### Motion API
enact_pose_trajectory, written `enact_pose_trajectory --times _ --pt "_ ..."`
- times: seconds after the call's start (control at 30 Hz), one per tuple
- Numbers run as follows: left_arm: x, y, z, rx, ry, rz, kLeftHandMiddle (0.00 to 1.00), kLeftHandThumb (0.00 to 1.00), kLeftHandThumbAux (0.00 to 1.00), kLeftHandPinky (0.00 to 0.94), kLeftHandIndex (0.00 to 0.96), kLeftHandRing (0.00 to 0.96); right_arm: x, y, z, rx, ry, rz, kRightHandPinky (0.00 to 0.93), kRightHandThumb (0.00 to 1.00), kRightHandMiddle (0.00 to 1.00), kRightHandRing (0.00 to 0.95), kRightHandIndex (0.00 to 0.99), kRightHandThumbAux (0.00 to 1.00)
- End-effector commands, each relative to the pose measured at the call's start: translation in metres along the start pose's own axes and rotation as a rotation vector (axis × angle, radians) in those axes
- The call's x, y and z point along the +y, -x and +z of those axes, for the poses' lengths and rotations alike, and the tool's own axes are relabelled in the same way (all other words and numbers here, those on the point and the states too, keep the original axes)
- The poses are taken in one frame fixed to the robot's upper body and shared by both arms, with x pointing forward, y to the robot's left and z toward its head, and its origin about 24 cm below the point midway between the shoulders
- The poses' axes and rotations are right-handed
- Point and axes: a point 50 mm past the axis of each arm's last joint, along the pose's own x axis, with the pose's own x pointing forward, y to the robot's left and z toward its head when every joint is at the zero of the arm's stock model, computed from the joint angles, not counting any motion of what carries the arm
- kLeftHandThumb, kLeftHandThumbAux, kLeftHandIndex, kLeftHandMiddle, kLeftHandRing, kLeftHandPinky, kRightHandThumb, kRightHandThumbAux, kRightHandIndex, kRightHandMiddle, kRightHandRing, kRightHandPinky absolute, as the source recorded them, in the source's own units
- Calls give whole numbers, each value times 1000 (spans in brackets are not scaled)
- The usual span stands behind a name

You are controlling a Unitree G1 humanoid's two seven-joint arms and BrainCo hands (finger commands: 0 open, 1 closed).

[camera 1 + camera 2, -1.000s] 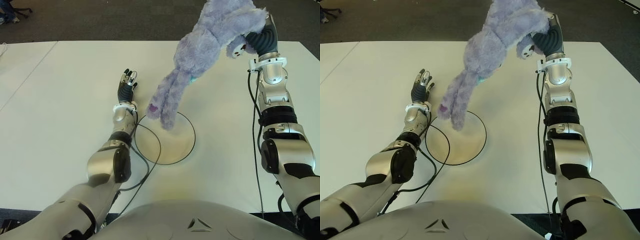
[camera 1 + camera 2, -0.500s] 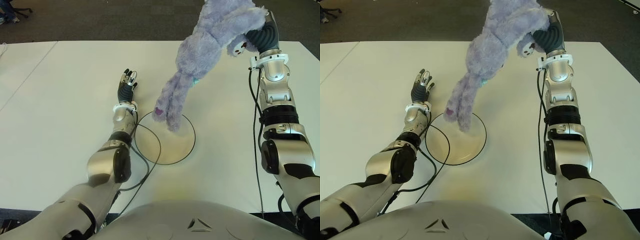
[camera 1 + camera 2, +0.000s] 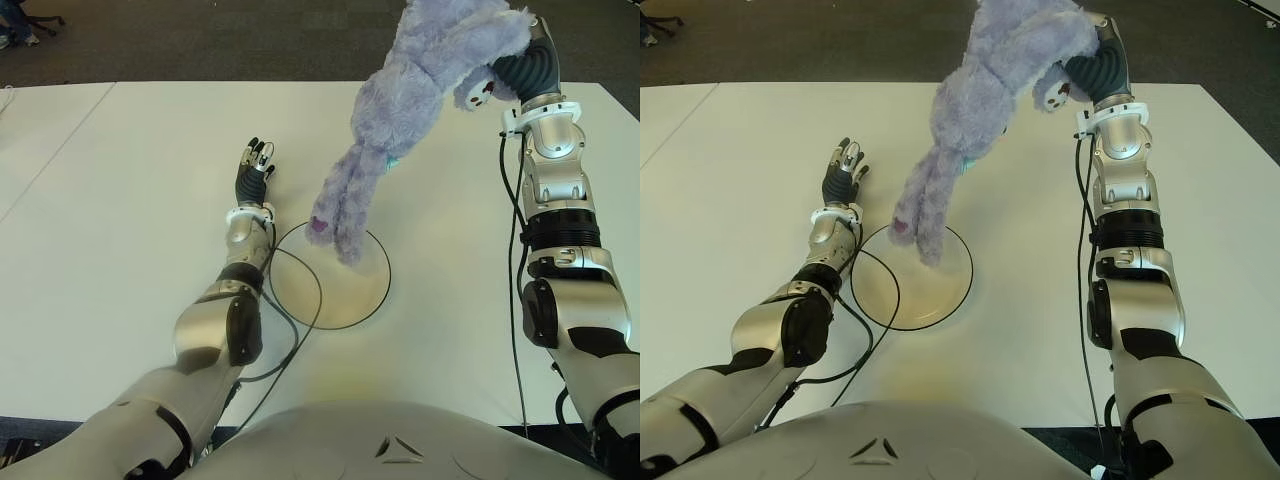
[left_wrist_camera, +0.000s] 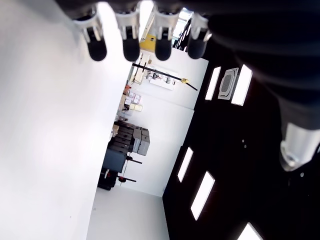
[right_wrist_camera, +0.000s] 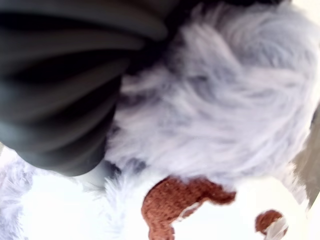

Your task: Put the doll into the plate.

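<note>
A fluffy lilac doll (image 3: pixel 400 110) hangs head-up from my right hand (image 3: pixel 515 65), which is raised high at the back right and shut on its head. Purple fur and a brown stitched patch fill the right wrist view, the doll (image 5: pixel 215 120) pressed against the dark palm. The doll's feet (image 3: pixel 340 235) dangle over the far rim of the round cream plate (image 3: pixel 345 295) with a dark edge, in the middle of the white table (image 3: pixel 120 200). My left hand (image 3: pixel 255 165) shows left of the plate, fingers straight and holding nothing.
A black cable (image 3: pixel 295 320) from my left arm loops across the plate's left part. The table's far edge meets a dark floor (image 3: pixel 200 40). A seam between table sections (image 3: pixel 50 150) runs at the far left.
My right hand has barely moved and the doll's feet have swung slightly right over the plate. The left hand has not moved.
</note>
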Motion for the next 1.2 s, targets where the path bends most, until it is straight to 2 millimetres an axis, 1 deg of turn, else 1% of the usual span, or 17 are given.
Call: enact_pose_trajectory --times 0.03,0.23,0.37,0.57,0.77,0.9,1.07,1.2 --pt "24 71 -100 452 75 151 50 0 522 68 0 56 4 0 1 19 -52 4 879 717 847 868 440 714" --pt "23 71 -100 455 71 149 53 0 521 69 0 59 7 -3 5 9 -96 24 877 719 842 867 440 712" --pt "22 70 -100 455 67 142 52 0 518 61 0 57 15 -8 17 -9 -128 36 877 722 842 858 441 711" --pt "22 70 -100 462 67 137 56 0 537 71 0 61 27 -8 36 -45 -151 60 879 723 842 860 441 710" --pt "22 70 -100 462 75 139 60 0 553 84 0 67 39 -2 54 -64 -173 89 879 723 838 860 440 711" --pt "22 70 -100 461 86 143 63 0 554 83 9 71 47 3 70 -77 -181 110 879 723 828 858 440 711" --pt "22 70 -100 457 79 137 60 0 551 77 3 68 58 13 89 -79 -223 146 872 723 824 857 440 711" --pt "22 70 -100 457 73 136 61 0 549 83 0 68 65 21 98 -71 -274 195 865 722 826 856 439 711"
